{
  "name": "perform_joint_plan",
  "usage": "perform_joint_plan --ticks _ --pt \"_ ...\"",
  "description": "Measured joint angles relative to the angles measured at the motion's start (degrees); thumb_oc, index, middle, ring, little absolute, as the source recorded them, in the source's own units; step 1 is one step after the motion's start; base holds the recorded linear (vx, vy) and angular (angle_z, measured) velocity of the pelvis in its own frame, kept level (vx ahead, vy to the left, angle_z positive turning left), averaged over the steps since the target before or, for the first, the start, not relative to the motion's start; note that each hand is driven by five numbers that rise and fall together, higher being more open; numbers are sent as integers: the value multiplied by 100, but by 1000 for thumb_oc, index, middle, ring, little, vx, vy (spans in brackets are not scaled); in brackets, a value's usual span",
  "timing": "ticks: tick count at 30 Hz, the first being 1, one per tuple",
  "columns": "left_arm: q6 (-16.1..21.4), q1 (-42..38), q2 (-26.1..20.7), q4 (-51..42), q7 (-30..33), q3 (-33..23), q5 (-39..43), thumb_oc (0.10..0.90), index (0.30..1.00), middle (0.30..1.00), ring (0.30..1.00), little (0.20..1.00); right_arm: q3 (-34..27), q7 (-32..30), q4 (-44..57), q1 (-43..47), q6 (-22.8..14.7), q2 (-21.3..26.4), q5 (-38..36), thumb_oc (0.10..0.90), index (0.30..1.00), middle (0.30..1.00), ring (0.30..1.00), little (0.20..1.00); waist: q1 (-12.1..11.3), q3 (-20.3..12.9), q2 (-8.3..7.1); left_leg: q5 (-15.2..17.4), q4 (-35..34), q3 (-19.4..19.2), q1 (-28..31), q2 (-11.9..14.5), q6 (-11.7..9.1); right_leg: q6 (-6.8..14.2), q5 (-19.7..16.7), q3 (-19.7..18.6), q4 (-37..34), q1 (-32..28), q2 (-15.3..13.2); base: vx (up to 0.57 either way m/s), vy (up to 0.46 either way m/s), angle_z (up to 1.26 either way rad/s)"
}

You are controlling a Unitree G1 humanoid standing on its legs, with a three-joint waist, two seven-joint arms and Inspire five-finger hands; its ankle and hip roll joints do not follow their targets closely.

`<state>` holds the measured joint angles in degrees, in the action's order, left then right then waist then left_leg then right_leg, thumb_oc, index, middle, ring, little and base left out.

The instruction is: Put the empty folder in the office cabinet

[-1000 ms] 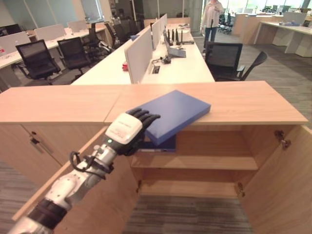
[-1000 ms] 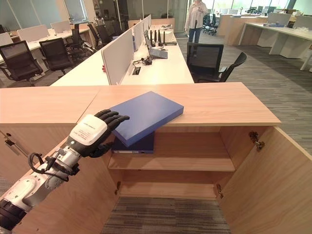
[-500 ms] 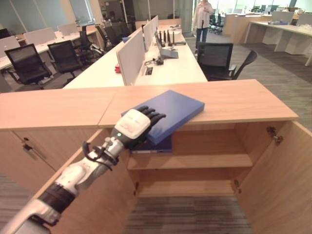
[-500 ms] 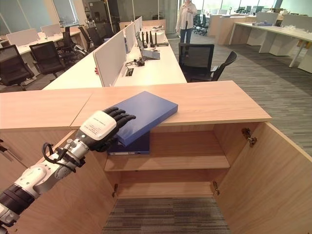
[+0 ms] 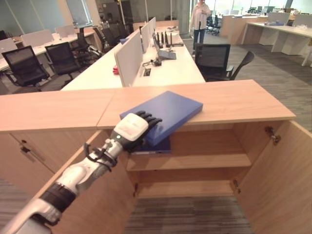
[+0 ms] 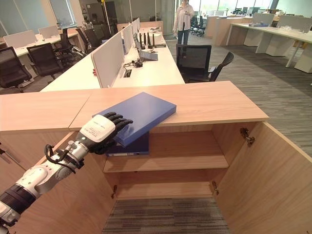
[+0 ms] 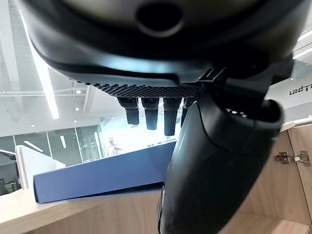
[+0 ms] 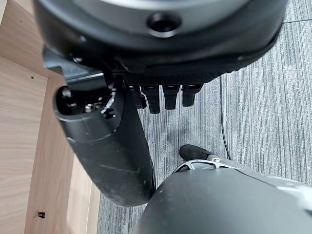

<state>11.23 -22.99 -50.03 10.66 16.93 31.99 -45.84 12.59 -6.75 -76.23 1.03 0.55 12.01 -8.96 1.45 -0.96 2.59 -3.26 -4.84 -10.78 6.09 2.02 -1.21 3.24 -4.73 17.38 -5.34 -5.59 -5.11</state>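
Note:
A blue folder (image 5: 168, 112) lies flat on the wooden cabinet top (image 5: 243, 100), its near corner hanging out over the open front. My left hand (image 5: 130, 129) is at that overhanging corner. Its fingers (image 7: 148, 112) reach out straight over the folder's (image 7: 97, 173) top face with a small gap under them, and the thumb (image 7: 214, 161) is below the folder's edge. My right hand (image 8: 112, 146) hangs open over the carpet beside a cabinet door.
The cabinet stands open: a second blue folder (image 5: 152, 145) lies on the upper shelf (image 5: 209, 161), and the right door (image 5: 278, 170) swings out toward me. Behind the cabinet are office desks and black chairs (image 5: 217, 58). A person (image 5: 200, 17) stands far back.
The whole picture has shifted a little as the camera moved. My left hand stays at the folder's near corner, and the folder keeps its place on the cabinet top.

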Motion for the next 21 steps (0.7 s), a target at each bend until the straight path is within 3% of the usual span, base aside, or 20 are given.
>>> perform_joint_plan --ticks 18,21 --pt "-233 -180 211 477 2 264 -8 800 900 900 900 900 2 0 -4 -69 2 10 2 800 900 900 900 900 24 -99 -77 20 0 -41 11 -1 -19 6 -10 -45 1 21 -2 0 0 0" --pt "-311 -256 465 720 14 264 -8 800 900 900 900 900 6 0 -1 -90 -1 12 3 800 900 900 900 900 24 -116 -76 20 0 -51 12 -2 -18 7 -11 -54 1 25 -2 1 -2 -1"
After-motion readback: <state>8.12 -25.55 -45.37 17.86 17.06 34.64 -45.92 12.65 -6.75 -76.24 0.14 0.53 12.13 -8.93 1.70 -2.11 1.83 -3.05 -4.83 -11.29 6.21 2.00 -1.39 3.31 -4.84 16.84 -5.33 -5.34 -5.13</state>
